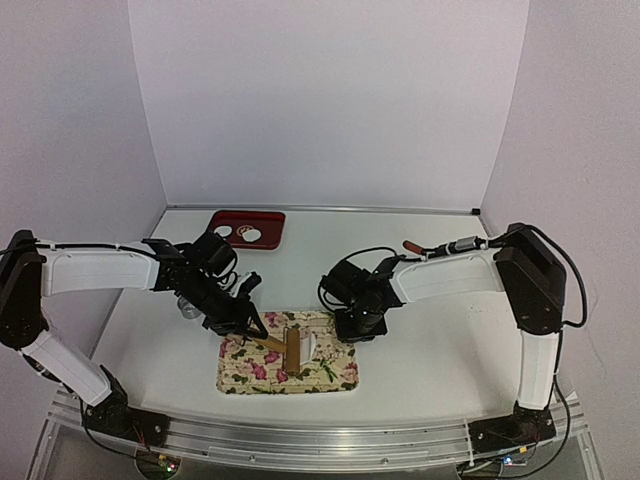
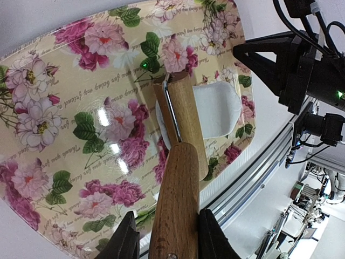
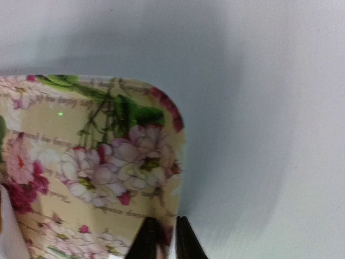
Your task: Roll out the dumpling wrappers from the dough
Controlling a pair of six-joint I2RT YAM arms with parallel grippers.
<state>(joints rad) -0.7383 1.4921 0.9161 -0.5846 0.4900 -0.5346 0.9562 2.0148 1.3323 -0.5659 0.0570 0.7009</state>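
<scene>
dough point(image 2: 218, 108), a smooth white flattened slab, lies on the glossy floral tray point(image 1: 240, 375) under the wooden rolling pin point(image 2: 180, 124). left gripper point(image 2: 168, 229) clamps the pin's round handle. right gripper point(image 3: 164, 226), jaws nearly together, straddles the tray's rim; whether it pinches, i cannot tell. two thin round wrappers point(image 1: 252, 236) sit on the red tray point(image 1: 272, 224).

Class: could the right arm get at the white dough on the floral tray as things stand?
Probably yes. The right claw sits at the right edge of the floral tray, close to the dough; the rolling pin covers only its left side, leaving the claw's side bare.
</scene>
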